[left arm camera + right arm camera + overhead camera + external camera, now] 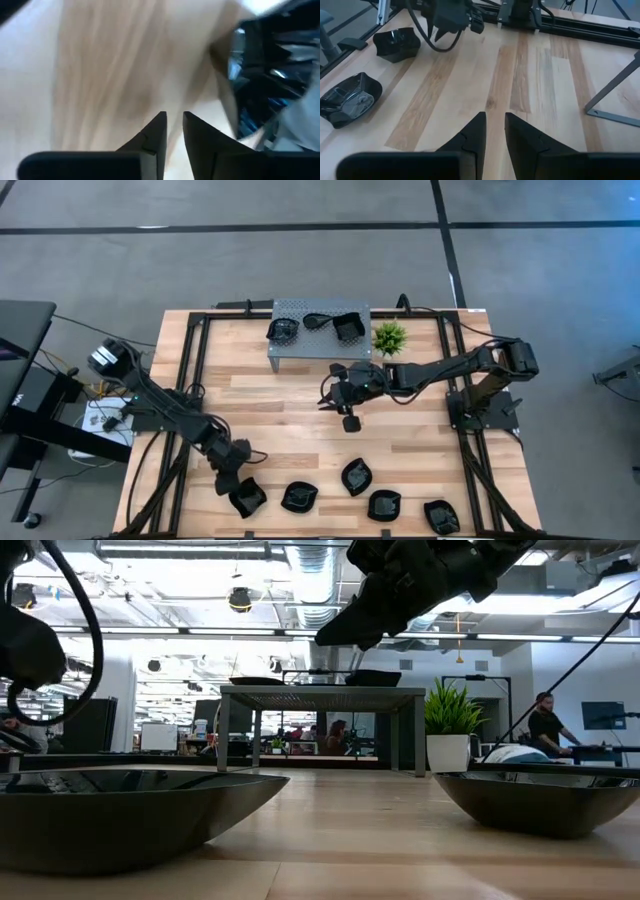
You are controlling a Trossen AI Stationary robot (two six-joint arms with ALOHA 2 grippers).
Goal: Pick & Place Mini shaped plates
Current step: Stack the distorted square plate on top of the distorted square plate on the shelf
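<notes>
Black jaws of both grippers, left gripper [174, 131] and right gripper [495, 131], narrowly parted, empty.

Five mini shaped plates [300, 497] along the near edge of the tabletop [290, 410]. Two more on the grey perforated stand [320, 340] at the far side, seven counted in all. One stand. One small green plant [390, 337] just right of it. Two arms.

arms: dark, jointed | left hand [173, 131]: black tapered fingers
</notes>
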